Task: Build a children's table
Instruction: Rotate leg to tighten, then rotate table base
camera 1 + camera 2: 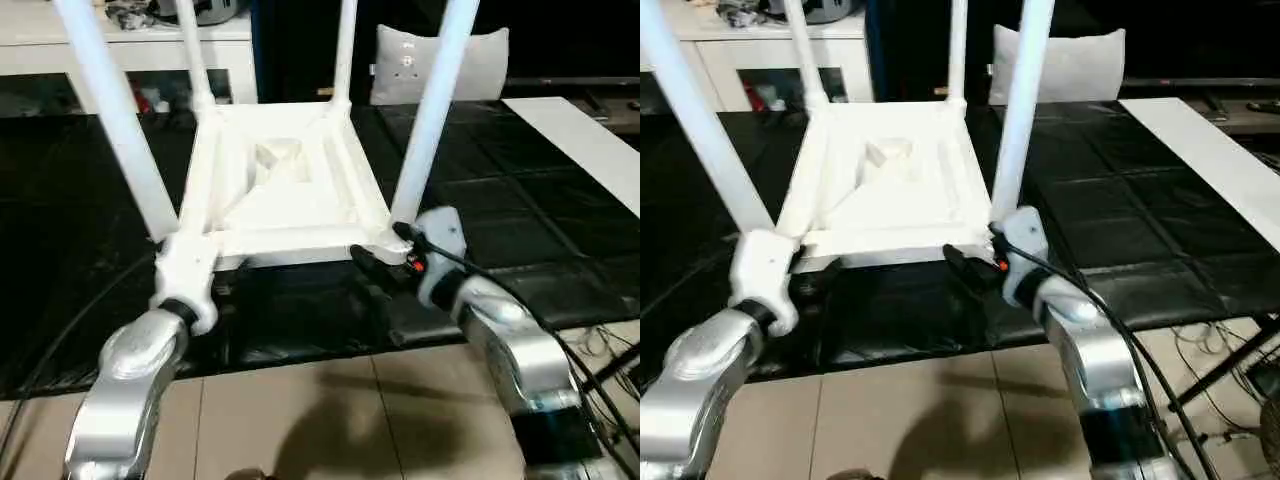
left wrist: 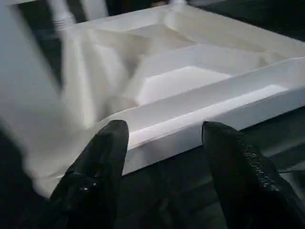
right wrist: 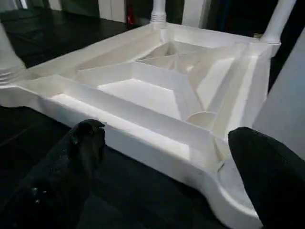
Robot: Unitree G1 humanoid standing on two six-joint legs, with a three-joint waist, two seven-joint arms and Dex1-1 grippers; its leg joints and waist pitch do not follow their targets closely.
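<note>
The children's table (image 1: 290, 190) lies upside down on the black mat, ribbed underside up. All of its legs stand upright in the corner sockets: front left (image 1: 115, 110), front right (image 1: 435, 110), and two at the back (image 1: 195, 50) (image 1: 345, 50). My left gripper (image 2: 164, 143) is open just in front of the near rim by the front-left corner, with nothing between its fingers (image 2: 100, 157). My right gripper (image 3: 167, 157) stands wide open at the near rim by the front-right corner socket (image 3: 238, 191), holding nothing; its black fingers (image 1: 375, 270) point left along the rim.
The black mat (image 1: 520, 210) covers a raised work table under the children's table, with tiled floor (image 1: 330, 420) in front. A white cabinet (image 1: 130, 50) stands at the back left, a white cushion (image 1: 440, 60) behind, a flat white board (image 1: 590, 150) at the right. Cables (image 1: 610, 350) trail near my right arm.
</note>
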